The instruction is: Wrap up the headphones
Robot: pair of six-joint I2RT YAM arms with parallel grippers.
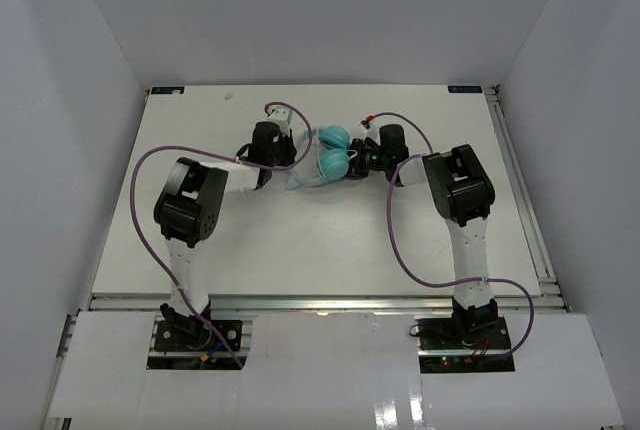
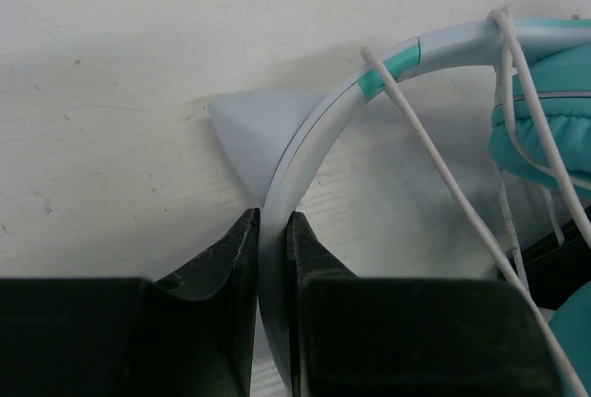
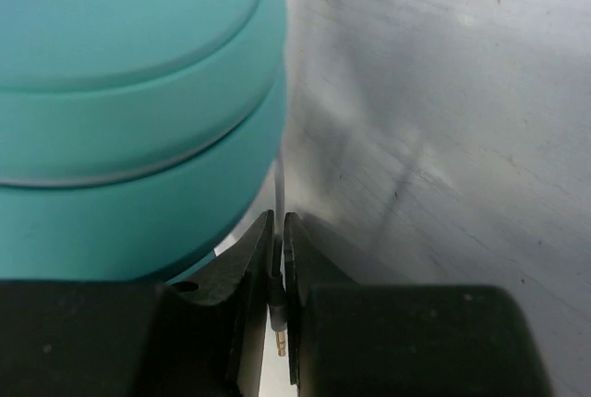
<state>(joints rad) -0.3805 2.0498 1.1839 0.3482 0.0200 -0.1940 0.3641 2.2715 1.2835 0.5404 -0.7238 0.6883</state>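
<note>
The headphones (image 1: 335, 153) lay far-centre on the bench (image 1: 300, 250), left gripper (image 2: 274, 231) pinching the headband (image 2: 319, 125), right gripper (image 3: 280, 231) pinching the cord (image 3: 279, 185). A hard pull could slip the thin cord free.

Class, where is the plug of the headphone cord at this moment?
In the right wrist view, the plug is pinched in the right end effector, just beside a teal ear cup.

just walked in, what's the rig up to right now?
Both arms hold the small teal over-ear headphones between them. The left end effector is shut on the pale-blue headband; the right end effector pinches the thin pale cord just above its gold plug. The cord loops over the headband near an ear cup.
</note>
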